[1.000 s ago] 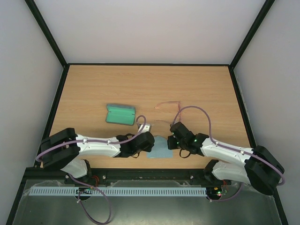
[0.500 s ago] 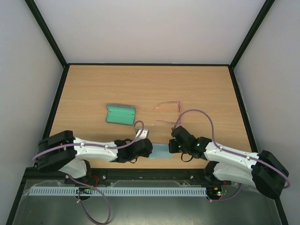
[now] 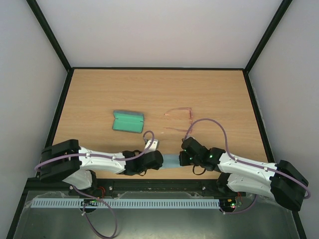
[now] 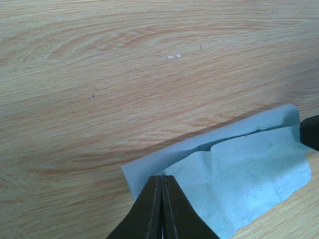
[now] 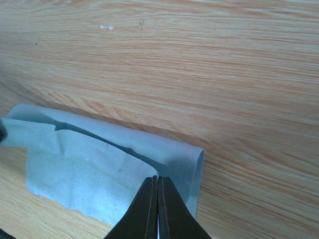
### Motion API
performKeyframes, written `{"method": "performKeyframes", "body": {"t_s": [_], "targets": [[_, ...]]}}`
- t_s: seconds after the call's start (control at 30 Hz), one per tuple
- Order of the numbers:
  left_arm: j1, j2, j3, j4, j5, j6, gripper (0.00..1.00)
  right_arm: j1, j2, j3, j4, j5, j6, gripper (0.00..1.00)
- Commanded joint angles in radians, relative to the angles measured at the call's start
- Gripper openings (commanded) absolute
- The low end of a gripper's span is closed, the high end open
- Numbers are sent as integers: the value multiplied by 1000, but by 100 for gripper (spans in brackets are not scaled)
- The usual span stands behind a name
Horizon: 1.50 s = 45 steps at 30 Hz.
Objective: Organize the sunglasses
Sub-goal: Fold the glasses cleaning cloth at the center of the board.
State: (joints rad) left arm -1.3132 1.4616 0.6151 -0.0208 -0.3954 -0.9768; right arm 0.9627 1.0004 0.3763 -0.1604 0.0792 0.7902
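The sunglasses (image 3: 178,113) are a thin pinkish-red pair lying on the table right of centre, beyond both grippers and untouched. A blue-grey cloth (image 3: 171,160) lies near the front edge between the grippers, folded over on itself. My left gripper (image 3: 159,159) is shut on the left corner of the cloth's upper layer (image 4: 249,174), its tips (image 4: 162,177) pressed together. My right gripper (image 3: 183,158) is shut on the right corner of the same layer (image 5: 75,169), its tips (image 5: 157,178) pressed together. The open case (image 3: 128,121), green, lies to the left.
The wooden table (image 3: 149,89) is walled by a black frame and white panels. The right gripper's dark finger (image 4: 311,133) shows at the right edge of the left wrist view. A metal rail (image 3: 149,203) runs along the front below the arm bases.
Both grippers have drawn back toward the near edge while holding the cloth. The cloth has folded over and now shows as a narrower strip. Sunglasses and case have not moved.
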Motion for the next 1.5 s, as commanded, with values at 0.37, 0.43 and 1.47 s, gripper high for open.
{"method": "performKeyframes", "body": {"t_s": [0.37, 0.43, 1.47], "targets": [[-36, 25, -16, -13, -38, -44, 2, 32, -29, -29, -63, 25, 38, 1], [-37, 25, -19, -13, -40, -47, 2, 33, -31, -31, -63, 26, 41, 1], [-89, 31, -17, -35, -59, -107, 4, 56, -52, -44, -71, 28, 56, 4]]}}
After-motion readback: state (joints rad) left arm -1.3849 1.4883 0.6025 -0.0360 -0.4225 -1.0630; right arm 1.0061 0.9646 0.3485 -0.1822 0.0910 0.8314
